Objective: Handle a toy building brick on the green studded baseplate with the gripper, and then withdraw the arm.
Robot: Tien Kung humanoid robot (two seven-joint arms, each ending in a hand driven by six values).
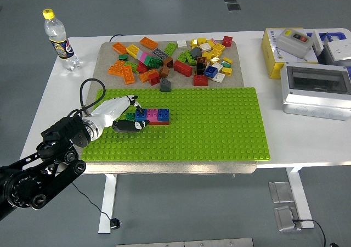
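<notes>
The green studded baseplate [219, 126] lies on a grey mat in the middle of the table. On its left part stands a short row of bricks [153, 115]: blue, magenta and blue on a red base. A small green brick [130, 116] sits at the row's left end. My left hand [131, 112] reaches in from the lower left. Its white fingers [129, 99] lie above the green brick and the black-tipped thumb [131, 125] lies below it, closed around it. The right arm is out of view.
A heap of loose bricks [175, 57] lies on the mat behind the plate. A water bottle [60, 40] stands at the far left. A yellow box [288, 49] and grey electrical boxes [315, 88] stand at the right.
</notes>
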